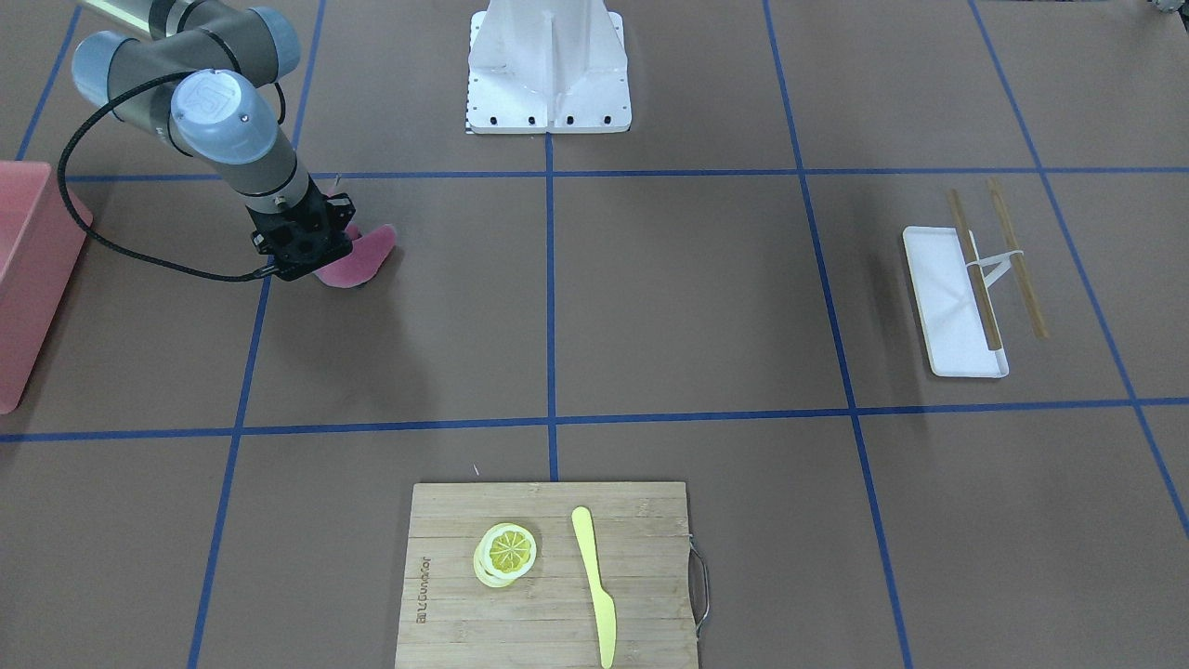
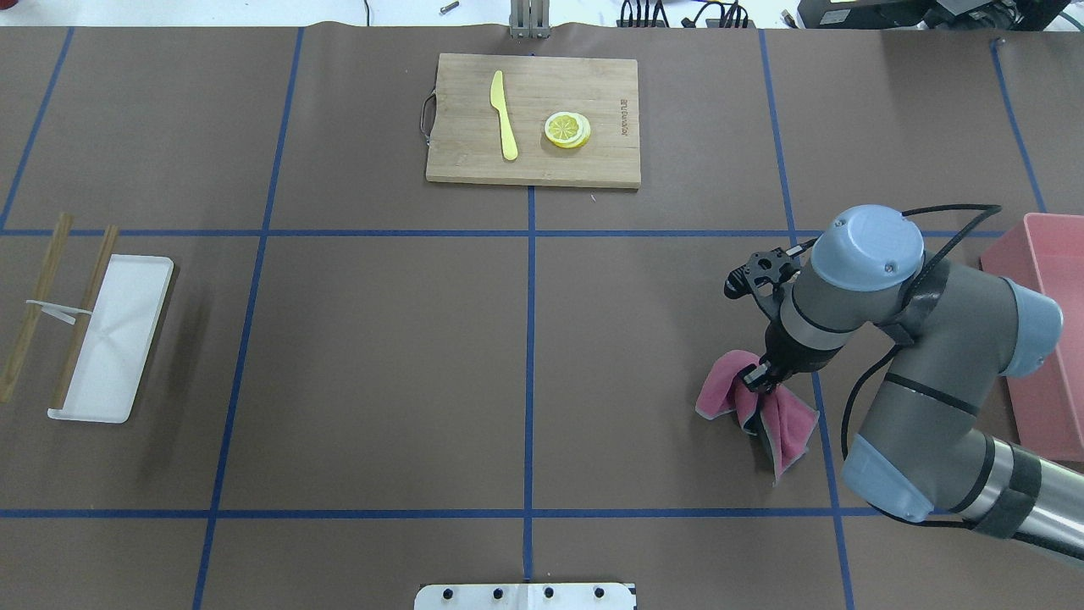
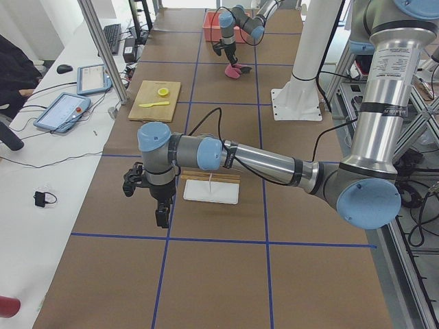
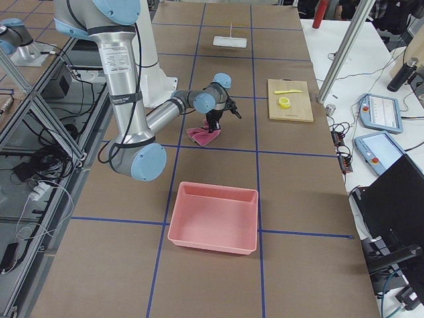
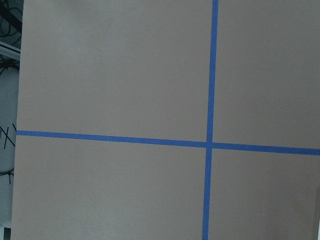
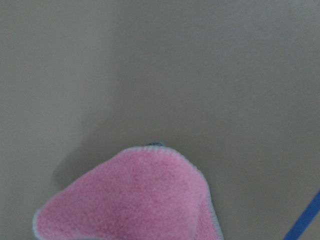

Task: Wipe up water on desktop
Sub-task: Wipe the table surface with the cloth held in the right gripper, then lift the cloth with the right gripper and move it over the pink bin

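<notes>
The desktop [image 2: 381,356] is a matte brown surface with blue tape lines; I see no water on it. My right gripper [image 2: 754,377] is shut on a pink cloth [image 2: 792,424] that hangs down and rests on the desktop at the right, next to a blue line. The cloth also shows in the front view [image 1: 364,258] and fills the bottom of the right wrist view [image 6: 135,200]. My left gripper [image 3: 162,218] shows only in the exterior left view, above the desktop near the white tray; I cannot tell if it is open or shut.
A pink bin [image 2: 1046,339] stands at the right edge, just past my right arm. A bamboo cutting board [image 2: 533,161] with a yellow knife and a lemon slice lies at the far middle. A white tray [image 2: 110,339] with chopsticks lies at the left.
</notes>
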